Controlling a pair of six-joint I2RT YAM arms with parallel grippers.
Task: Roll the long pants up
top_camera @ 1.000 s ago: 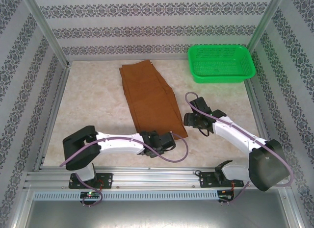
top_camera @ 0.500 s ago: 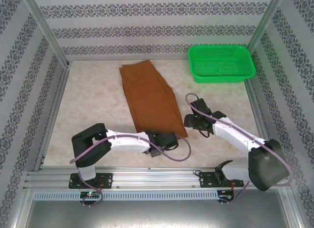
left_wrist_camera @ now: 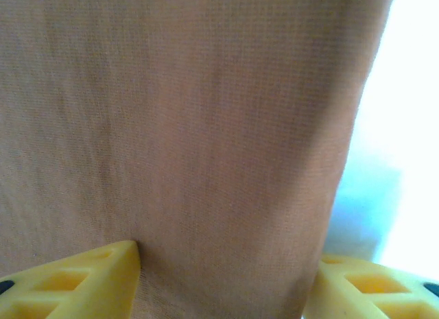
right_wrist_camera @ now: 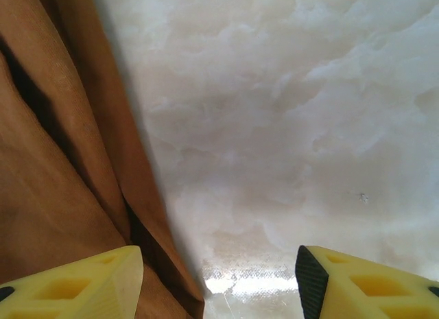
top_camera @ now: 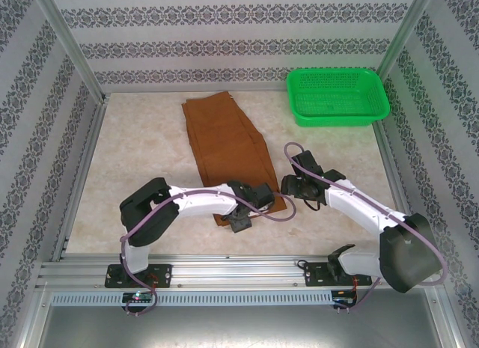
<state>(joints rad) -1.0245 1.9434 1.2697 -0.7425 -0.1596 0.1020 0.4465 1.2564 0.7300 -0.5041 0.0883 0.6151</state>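
Observation:
The long pants [top_camera: 228, 146] lie folded lengthwise on the table, a rust-brown strip running from the back to the near middle. My left gripper [top_camera: 241, 217] is down on their near end. In the left wrist view the flat cloth [left_wrist_camera: 206, 127] spans the gap between my yellow fingertips [left_wrist_camera: 82, 281], and the gripper [left_wrist_camera: 226, 285] stands open. My right gripper [top_camera: 292, 187] hovers open at the right edge of the pants. In the right wrist view this gripper [right_wrist_camera: 219, 278] has one finger over the layered pants edge [right_wrist_camera: 48, 161] and the other over bare table.
A green plastic basket [top_camera: 338, 97] sits at the back right corner. The marble-look table [top_camera: 142, 161] is bounded by patterned walls and metal frame posts. Bare tabletop [right_wrist_camera: 288, 127] lies to the right of the pants.
My left arm has lowered its gripper slightly onto the pants' near end, which now bulges slightly toward the near edge. The right arm has barely moved.

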